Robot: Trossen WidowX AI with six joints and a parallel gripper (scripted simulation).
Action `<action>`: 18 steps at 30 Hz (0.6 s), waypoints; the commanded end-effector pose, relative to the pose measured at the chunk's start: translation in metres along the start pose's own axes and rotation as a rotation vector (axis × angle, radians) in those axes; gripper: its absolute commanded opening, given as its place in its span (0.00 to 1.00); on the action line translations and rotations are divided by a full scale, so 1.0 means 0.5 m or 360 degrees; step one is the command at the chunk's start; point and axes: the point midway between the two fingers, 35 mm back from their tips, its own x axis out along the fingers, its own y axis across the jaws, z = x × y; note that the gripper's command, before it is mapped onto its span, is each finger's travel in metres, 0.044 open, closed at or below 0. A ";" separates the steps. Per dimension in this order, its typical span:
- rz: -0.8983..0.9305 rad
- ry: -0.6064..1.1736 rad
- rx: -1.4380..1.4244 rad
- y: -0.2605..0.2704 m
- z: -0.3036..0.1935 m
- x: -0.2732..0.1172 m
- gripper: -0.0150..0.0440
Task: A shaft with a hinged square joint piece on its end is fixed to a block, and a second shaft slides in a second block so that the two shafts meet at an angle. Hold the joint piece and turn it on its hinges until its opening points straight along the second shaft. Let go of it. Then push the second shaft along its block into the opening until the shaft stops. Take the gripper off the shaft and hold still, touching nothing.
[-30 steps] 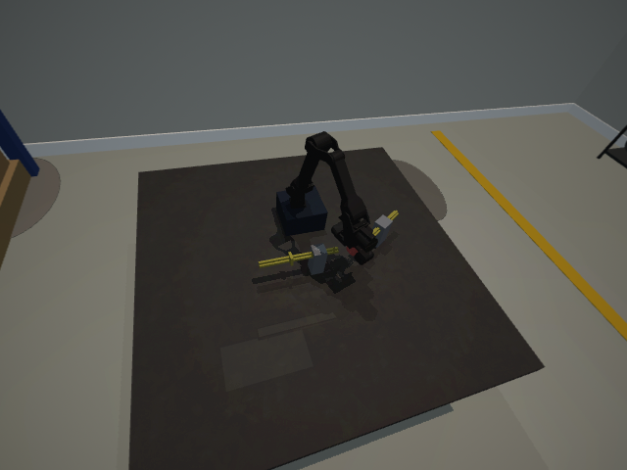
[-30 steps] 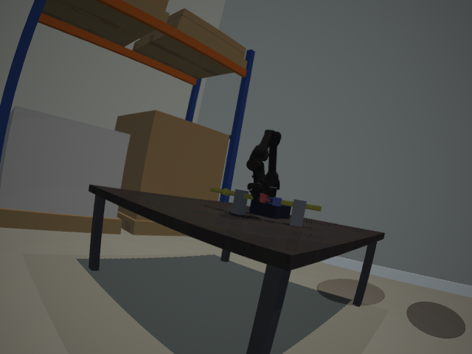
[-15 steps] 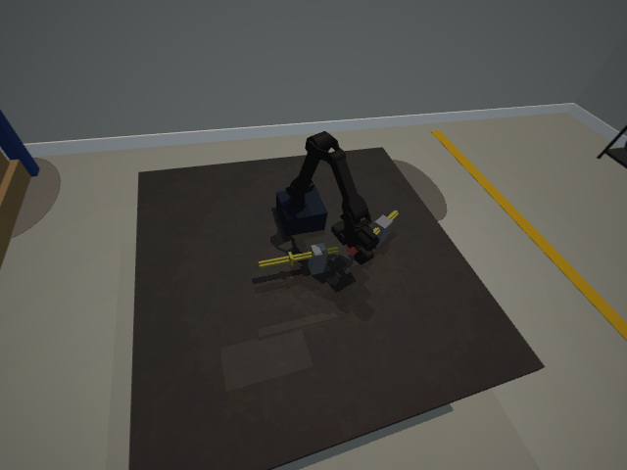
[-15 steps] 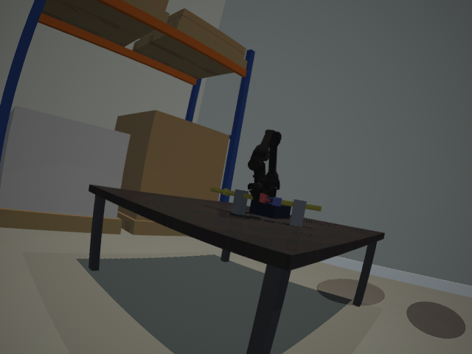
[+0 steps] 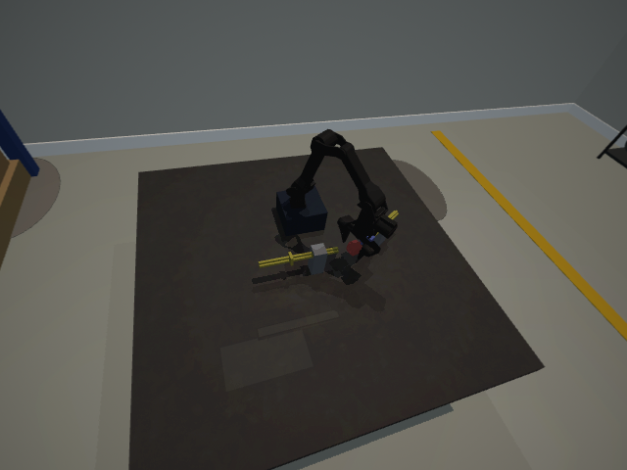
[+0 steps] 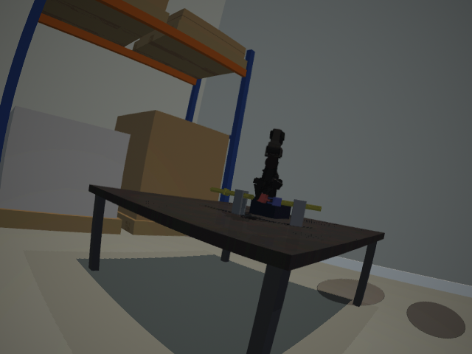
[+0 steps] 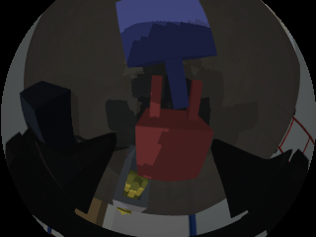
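Observation:
The red joint piece (image 5: 354, 247) (image 6: 262, 198) (image 7: 173, 148) hangs by its two prongs from the blue hinge part (image 6: 276, 201) (image 7: 165, 39) on the first shaft (image 5: 394, 215) (image 6: 312, 207). That shaft is held by a grey block (image 6: 298, 213). The second yellow shaft (image 5: 273, 262) (image 6: 217, 189) (image 7: 134, 187) runs through the second grey block (image 5: 317, 260) (image 6: 239, 201). Its near end is a short gap from the red piece. The red piece's opening is hidden. My gripper (image 5: 359, 240) (image 7: 165, 142) is open and empty, its fingers apart on either side of the red piece in the wrist view.
The arm's dark blue base (image 5: 302, 217) (image 7: 56, 114) stands behind the shafts on the dark table (image 5: 202, 304) (image 6: 190, 224). The second shaft carries a yellow collar (image 5: 291, 258) (image 6: 226, 192) on its outer part. Both blocks stand close to the gripper.

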 end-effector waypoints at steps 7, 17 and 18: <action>-0.0022 0.0064 0.0014 -0.004 -0.005 -0.010 1.00; -0.0015 0.0006 0.0413 -0.011 -0.012 -0.043 1.00; -0.0014 0.0000 0.0468 -0.012 -0.012 -0.047 1.00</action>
